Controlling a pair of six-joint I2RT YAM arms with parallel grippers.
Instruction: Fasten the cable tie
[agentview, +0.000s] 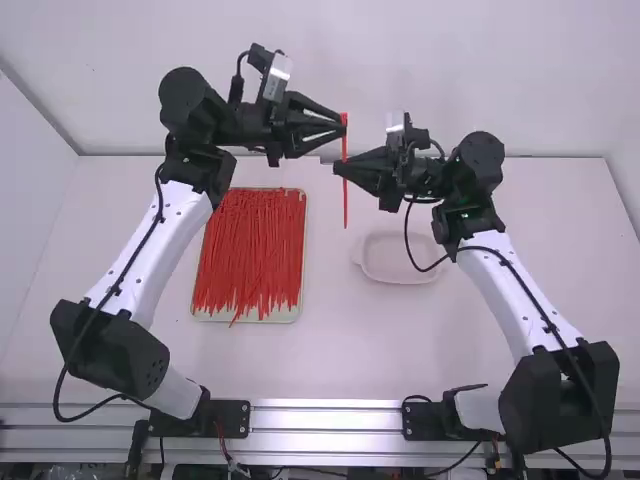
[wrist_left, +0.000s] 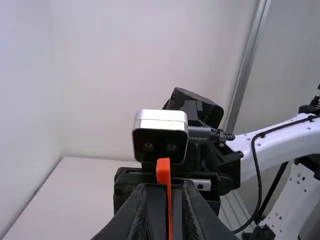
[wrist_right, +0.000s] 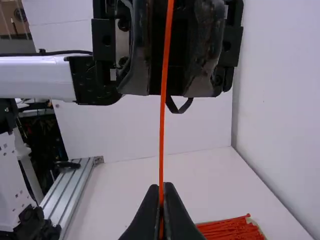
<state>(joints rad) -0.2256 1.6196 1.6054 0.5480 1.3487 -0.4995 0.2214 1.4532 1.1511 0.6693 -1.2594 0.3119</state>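
High view: cable tie (agentview: 345, 200) between fingers (agentview: 318, 108)

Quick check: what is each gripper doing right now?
Left gripper: part open around the cable tie.
Right gripper: closed on the same cable tie.

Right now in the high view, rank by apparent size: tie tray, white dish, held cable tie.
1. tray of red cable ties: clearly largest.
2. white dish.
3. held red cable tie: smallest in area. It is raised above the table, nearer the camera, so its length against the dish's width is unsure.
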